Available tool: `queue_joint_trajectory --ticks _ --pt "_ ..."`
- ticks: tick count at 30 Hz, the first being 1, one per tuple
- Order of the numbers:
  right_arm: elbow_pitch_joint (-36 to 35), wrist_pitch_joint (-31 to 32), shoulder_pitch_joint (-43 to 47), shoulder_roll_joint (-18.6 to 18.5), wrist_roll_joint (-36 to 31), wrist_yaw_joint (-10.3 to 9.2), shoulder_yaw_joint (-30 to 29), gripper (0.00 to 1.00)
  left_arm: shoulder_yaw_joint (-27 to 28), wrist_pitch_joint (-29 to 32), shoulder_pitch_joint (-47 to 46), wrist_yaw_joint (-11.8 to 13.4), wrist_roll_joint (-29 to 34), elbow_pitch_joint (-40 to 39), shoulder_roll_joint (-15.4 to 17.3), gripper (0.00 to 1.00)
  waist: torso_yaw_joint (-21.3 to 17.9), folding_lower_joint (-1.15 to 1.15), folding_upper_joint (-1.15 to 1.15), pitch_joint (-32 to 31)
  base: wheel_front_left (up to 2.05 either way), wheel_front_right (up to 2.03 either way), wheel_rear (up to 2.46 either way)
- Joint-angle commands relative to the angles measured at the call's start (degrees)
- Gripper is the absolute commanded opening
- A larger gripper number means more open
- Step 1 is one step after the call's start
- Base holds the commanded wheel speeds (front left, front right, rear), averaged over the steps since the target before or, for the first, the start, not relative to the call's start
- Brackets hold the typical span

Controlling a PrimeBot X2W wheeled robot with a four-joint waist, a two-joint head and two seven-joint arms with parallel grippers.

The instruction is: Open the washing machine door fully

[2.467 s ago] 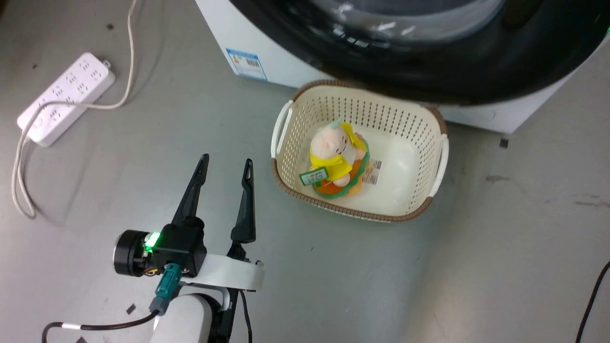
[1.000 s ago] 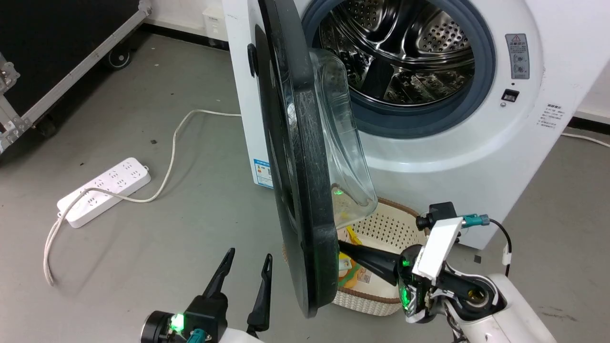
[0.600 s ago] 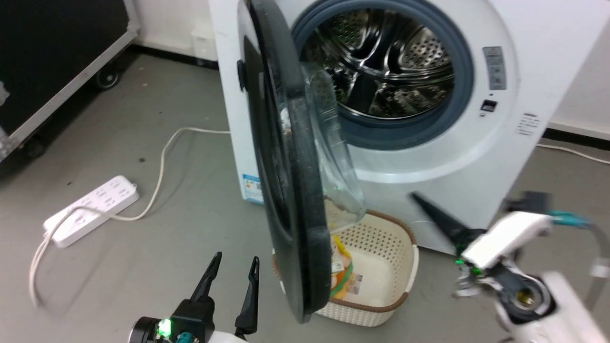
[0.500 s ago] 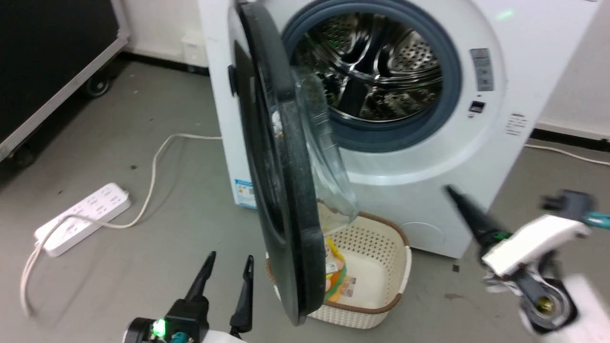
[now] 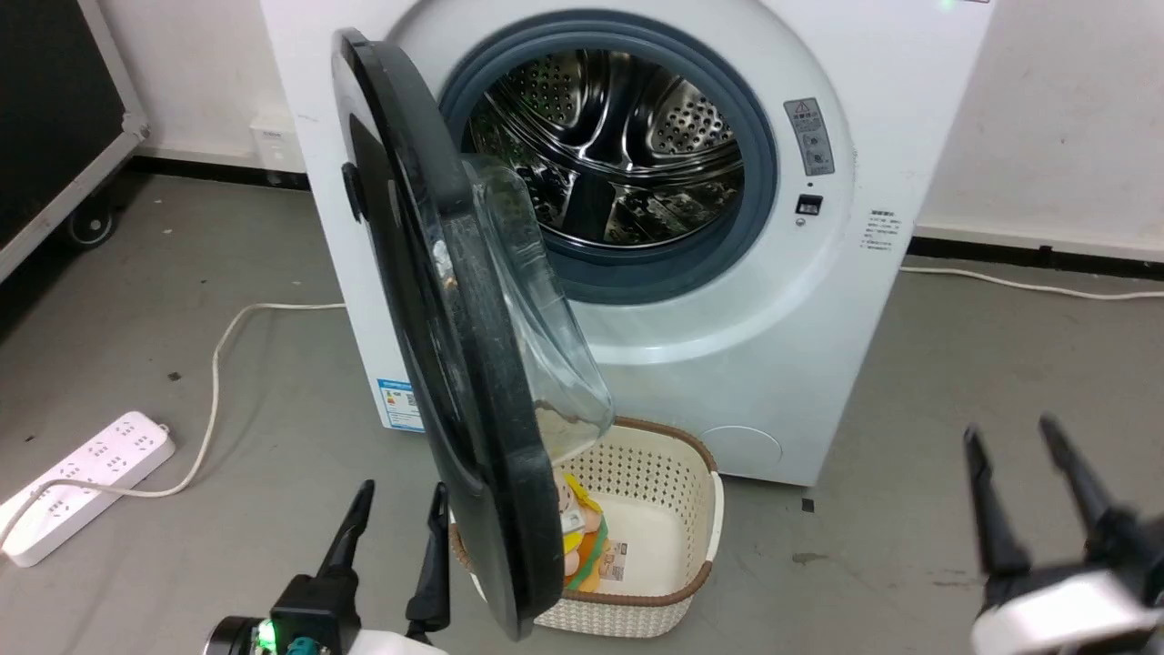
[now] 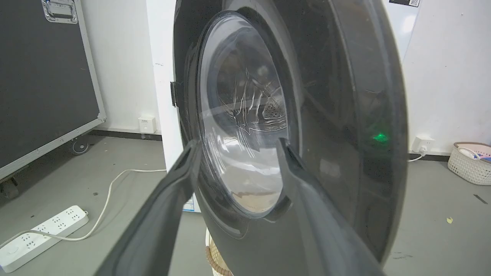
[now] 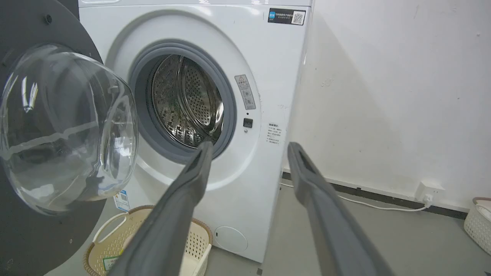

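Note:
The washing machine door [image 5: 455, 364] hangs swung out from its hinge on the left of the white machine [image 5: 773, 364], nearly edge-on to the head view, its clear glass bowl [image 5: 536, 337] bulging towards the steel drum opening [image 5: 618, 155]. My left gripper [image 5: 405, 496] is open, low at the door's outer side, and its wrist view faces the glossy outer face [image 6: 337, 115] between the spread fingers [image 6: 238, 142]. My right gripper [image 5: 1009, 432] is open at the lower right, apart from the door. Its wrist view looks past its fingers [image 7: 250, 145] at the bowl [image 7: 65, 130] and the drum.
A cream basket [image 5: 673, 509] holding a plush toy [image 5: 582, 537] sits on the floor under the door's lower edge. A white power strip [image 5: 82, 482] with its cable lies at the left. A black wheeled case [image 5: 45, 109] stands far left. Another basket [image 6: 472, 161] stands by the wall.
The head camera has lifted and turned, so the whole picture shifted. My right gripper has drawn back from the door's lower edge to the lower right. The door still stands swung out.

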Motion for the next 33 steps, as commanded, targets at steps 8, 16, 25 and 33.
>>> queue_joint_trajectory --ticks 8,16,25,33 --pt "-8.16 -0.70 12.81 10.41 -11.32 0.06 -5.51 1.00 0.36 -0.30 1.73 -1.46 -0.38 0.42 0.10 1.00 -1.38 0.01 0.00 0.26 0.00 0.00 0.00" --pt "-6.43 -0.71 13.95 10.58 -9.42 0.06 -4.22 1.00 -0.30 -0.30 2.28 -1.24 -1.00 0.81 0.10 0.29 -1.49 0.01 0.00 0.58 0.00 0.00 0.00" --pt "-6.05 -0.72 12.64 10.59 -8.85 0.06 -4.66 1.00 1.89 -0.30 0.71 0.50 -2.55 -6.23 0.10 0.00 -0.91 0.01 0.00 0.95 0.00 0.00 0.00" --pt "-5.90 -0.72 12.13 10.59 -8.33 0.06 -4.55 1.00 4.60 -0.30 -4.75 3.75 -3.19 -20.82 0.10 0.00 -0.82 0.01 0.00 0.89 0.00 0.00 0.00"
